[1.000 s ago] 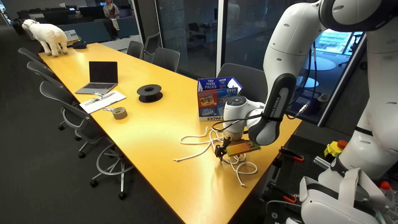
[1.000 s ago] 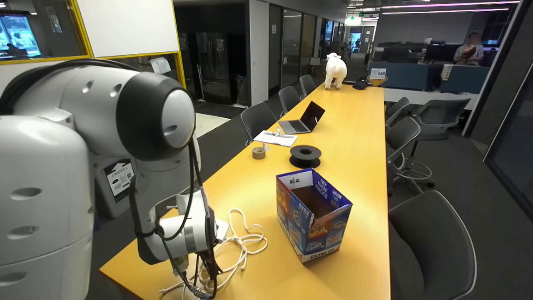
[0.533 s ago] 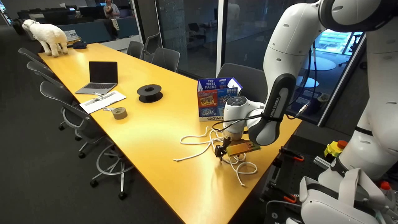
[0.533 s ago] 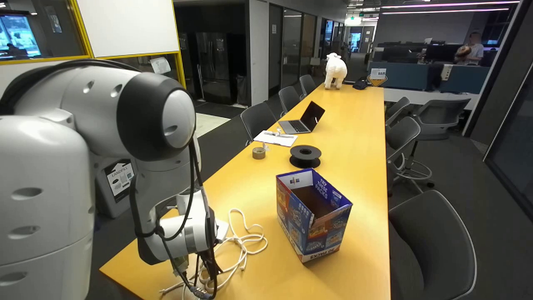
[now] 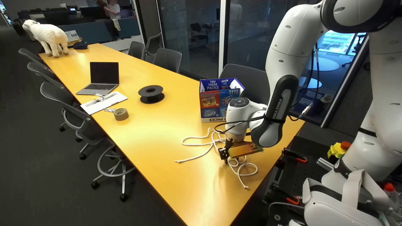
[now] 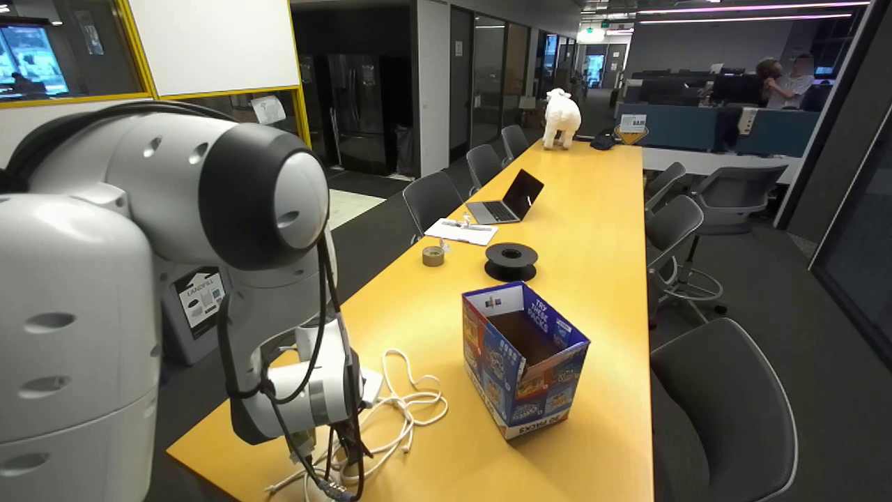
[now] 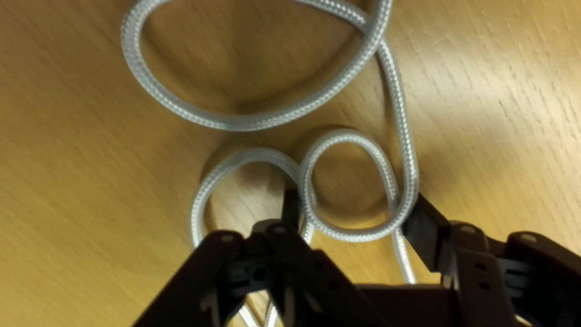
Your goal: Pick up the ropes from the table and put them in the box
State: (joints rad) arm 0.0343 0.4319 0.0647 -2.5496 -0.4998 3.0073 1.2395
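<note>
Toward eight o'clock in the wrist view, one curl of the ropes (image 7: 256,155) lies on the table (image 7: 91,181). Rightward of it the gripper (image 7: 354,211) hangs low among the strands, one finger (image 7: 290,209) near six o'clock, its mate near four. The tips stand apart with a small round loop between them; that loop looks unpinched, though whether either finger touches it I cannot tell. Both exterior views show the ropes sprawled on the table around the gripper, ends lying loose.

The grasp is, I judge, the step in hand, with the carry not yet begun. Next the tips would need to close on that loop, catching enough strands that the rest follows, then rise high before travelling toward about two o'clock from there, where the box (image 6: 496,366) stands in an exterior view; trailing ends could snag on its rim.

For containers, left to right in that view: between eight and nine o'clock, behind the arm (image 6: 160,181), a bin (image 6: 203,348) marked LANDFILL, its contents hidden; then, toward five o'clock, the box, upright with its top open. Brown floor shows inside it and no rope, though the near walls hide part of the interior.
</note>
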